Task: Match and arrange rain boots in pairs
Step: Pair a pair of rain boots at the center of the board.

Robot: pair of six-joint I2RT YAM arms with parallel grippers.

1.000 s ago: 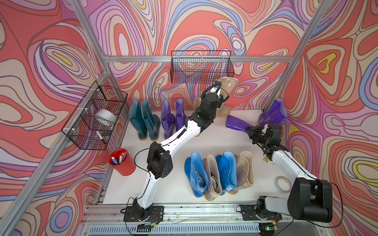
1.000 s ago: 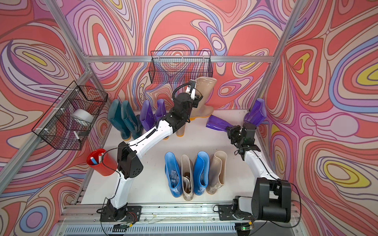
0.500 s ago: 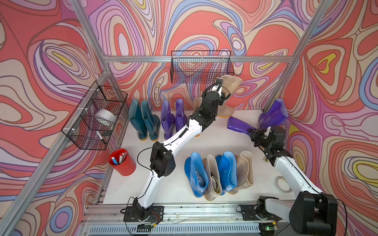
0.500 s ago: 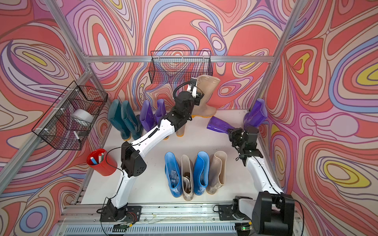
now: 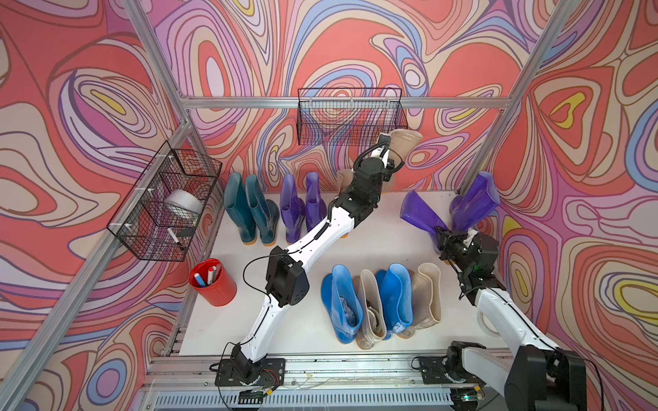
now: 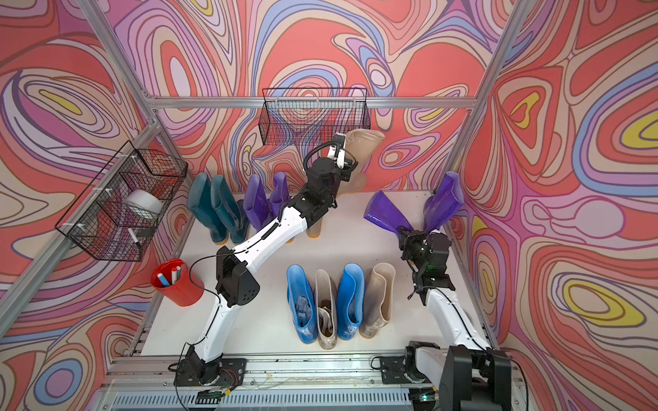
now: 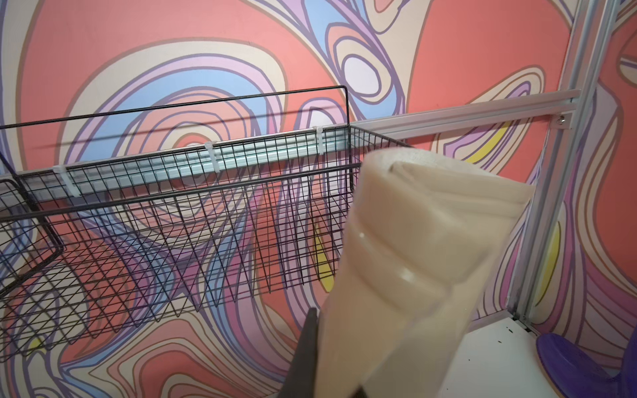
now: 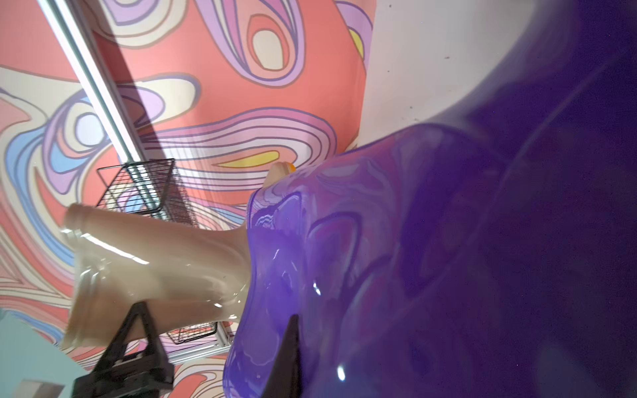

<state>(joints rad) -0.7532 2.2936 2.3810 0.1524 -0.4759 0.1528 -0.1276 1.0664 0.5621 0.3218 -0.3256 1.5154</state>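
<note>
A: Top views first. Where's the beige boot?
B: Beige boot [image 5: 402, 146] at 12–1 o'clock, tilted at the back wall just under the wire basket [image 5: 350, 117]. Left jaws are pinched almost closed on its shaft wall. Can't tell if the sole is clear of the worktop [image 5: 384, 242].
A: Right side?
B: Purple boot [image 5: 418, 213] at 2 o'clock, lying over, mouth toward 11. Right jaws are nipped nearly closed on it near the ankle. Second purple boot [image 5: 475, 199] leans in the corner at 2–3. Front row [image 5: 397, 295] at 5–6 alternates blue/beige, unsorted.
A: Left wrist view?
B: Beige shaft right of centre, one finger [image 7: 305, 355] flat on the rubber. The basket mesh is close beside the cuff.
A: Right wrist view?
B: Mostly glossy purple, with one finger [image 8: 289, 344] on the wall.
A: How to place them well?
B: My call: a thin-wall pinch lets a boot swing, so move slowly. Keep the beige cuff off the basket. Set its sole flat next to the standing beige boot [image 5: 342, 179] at 12, toes matching. Stand the purple one upright beside its mate. Let go only once each is stable.
</note>
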